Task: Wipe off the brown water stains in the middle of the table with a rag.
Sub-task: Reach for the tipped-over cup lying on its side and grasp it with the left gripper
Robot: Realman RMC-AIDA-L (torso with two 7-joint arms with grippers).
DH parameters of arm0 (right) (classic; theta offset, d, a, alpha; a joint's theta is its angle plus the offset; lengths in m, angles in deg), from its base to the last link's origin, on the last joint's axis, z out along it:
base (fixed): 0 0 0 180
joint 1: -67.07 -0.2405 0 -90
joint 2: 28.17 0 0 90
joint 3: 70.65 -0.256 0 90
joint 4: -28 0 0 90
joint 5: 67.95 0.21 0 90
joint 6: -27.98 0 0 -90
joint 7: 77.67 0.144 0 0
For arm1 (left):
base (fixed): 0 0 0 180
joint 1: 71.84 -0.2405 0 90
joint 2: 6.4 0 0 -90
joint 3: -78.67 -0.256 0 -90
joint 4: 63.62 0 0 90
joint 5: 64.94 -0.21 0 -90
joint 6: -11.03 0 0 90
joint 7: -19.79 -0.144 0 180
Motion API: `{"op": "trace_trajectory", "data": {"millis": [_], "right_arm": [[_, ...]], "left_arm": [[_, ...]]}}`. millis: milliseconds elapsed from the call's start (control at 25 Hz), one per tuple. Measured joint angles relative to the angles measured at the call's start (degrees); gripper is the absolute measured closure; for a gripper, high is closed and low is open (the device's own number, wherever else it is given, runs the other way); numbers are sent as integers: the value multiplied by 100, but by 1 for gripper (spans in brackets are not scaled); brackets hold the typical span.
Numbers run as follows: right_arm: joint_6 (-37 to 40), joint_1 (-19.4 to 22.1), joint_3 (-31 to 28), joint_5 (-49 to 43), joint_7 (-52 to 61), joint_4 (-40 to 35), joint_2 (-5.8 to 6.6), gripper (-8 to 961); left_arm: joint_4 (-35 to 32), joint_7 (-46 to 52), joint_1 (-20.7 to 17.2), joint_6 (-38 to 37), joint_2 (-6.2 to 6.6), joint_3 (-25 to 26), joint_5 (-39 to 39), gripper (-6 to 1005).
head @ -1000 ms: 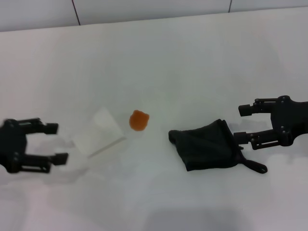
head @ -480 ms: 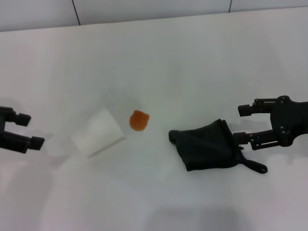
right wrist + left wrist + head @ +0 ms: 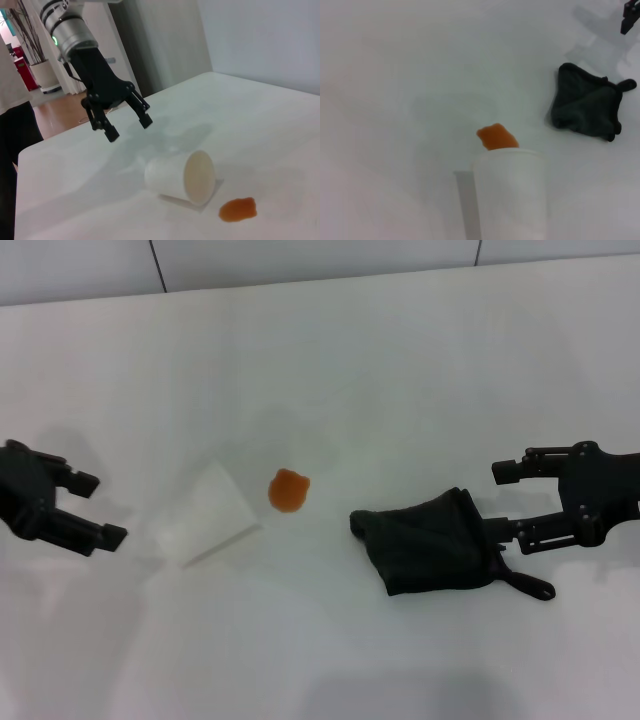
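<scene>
The brown water stain (image 3: 288, 490) is a small orange-brown blob on the white table (image 3: 380, 370); it also shows in the left wrist view (image 3: 497, 137) and the right wrist view (image 3: 238, 209). The black rag (image 3: 435, 543) lies bunched to the right of the stain, with its loop tail at its right; it also shows in the left wrist view (image 3: 590, 107). My right gripper (image 3: 503, 498) is open and empty, just right of the rag. My left gripper (image 3: 100, 508) is open and empty at the far left; it also shows in the right wrist view (image 3: 127, 127).
A white paper cup (image 3: 205, 514) lies on its side just left of the stain, between the stain and my left gripper; it also shows in the left wrist view (image 3: 510, 192) and the right wrist view (image 3: 181, 176). Dark seam lines run up from the table's far edge.
My left gripper drew away to the far left, then came back a little to the right and tilted. The right gripper, rag, cup and stain have stayed put.
</scene>
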Motion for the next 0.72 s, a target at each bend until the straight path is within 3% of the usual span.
{"op": "trace_trajectory", "data": {"millis": [720], "right_arm": [[-4,-49,1,-1,2,-31,0,112]], "left_arm": [[-1173,17,-19,1188,-16,7,-59,118]]}}
